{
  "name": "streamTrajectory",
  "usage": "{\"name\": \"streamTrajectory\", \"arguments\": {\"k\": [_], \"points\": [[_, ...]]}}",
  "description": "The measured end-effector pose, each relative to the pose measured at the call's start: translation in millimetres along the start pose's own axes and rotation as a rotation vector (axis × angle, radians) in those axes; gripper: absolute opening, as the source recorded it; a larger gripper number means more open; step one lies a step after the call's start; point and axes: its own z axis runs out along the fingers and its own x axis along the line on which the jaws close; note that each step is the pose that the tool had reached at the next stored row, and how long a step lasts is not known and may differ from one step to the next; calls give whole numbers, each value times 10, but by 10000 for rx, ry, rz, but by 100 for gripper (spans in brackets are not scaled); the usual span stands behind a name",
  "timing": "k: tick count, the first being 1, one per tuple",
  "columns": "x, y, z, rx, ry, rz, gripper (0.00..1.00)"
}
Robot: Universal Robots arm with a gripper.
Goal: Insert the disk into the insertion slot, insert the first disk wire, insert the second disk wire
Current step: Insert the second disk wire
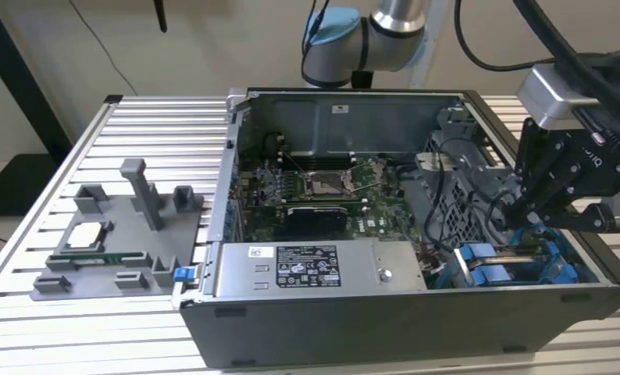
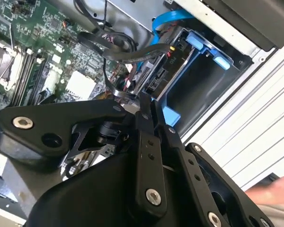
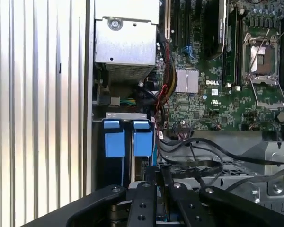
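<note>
On the slatted tabletop (image 1: 39,258), far to the exterior view's left of the hand, a grey fixture block (image 1: 117,250) sits apart from the open computer case (image 1: 393,328). Inside the case, the green motherboard (image 1: 321,191) and the grey power-supply box (image 1: 315,269) lie between that fixture and the hand, with the power supply nearer the case's front wall.

The hand (image 1: 521,220) hangs low over the corner of the case on the exterior view's right, directly above the insertion slot (image 1: 518,269), where blue plastic tabs show just below the fingertips. In the second wrist view the fingers (image 2: 145,137) are pressed together, their tips touching at a connector and cable on the end of the disk (image 2: 168,71), which appears already seated in its blue frame inside the bay. Whether the closed hand (image 2: 149,101) pinches a wire or only presses against the plug cannot be told.

In the first wrist view, dark cables (image 3: 199,153) loop just ahead of the closed hand (image 3: 162,177), beside two blue tabs (image 3: 128,139).

Judged from this, the work stands at a disk wire. Doing it well calls for keeping the plug square to its socket, pushing straight along the disk's length, and keeping the loose cables from snagging.
</note>
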Motion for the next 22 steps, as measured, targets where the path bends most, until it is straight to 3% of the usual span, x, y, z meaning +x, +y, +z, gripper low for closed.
{"name": "streamTrajectory", "arguments": {"k": [12, 22], "points": [[42, -11, 115, 25, -3, 16, 0], [46, -21, 125, 36, -7, 15, 0]]}}
